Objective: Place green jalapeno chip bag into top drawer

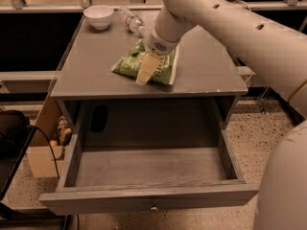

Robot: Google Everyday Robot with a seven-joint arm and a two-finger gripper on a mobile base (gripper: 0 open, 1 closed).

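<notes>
The gripper (146, 70) is moving just above the near part of the bag (127, 63), which is lying mid-surface (206, 71) just behind the open drawer (148, 200), probably lining up a pinch for lifting, though I cannot tell how the jaws are standing.

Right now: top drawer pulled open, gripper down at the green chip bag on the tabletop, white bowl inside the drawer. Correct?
One thing is off. The camera view shows the white bowl on the tabletop, at its back left corner, not inside the top drawer. The rest holds: drawer pulled open, gripper down at the green jalapeno chip bag on the tabletop.
</notes>
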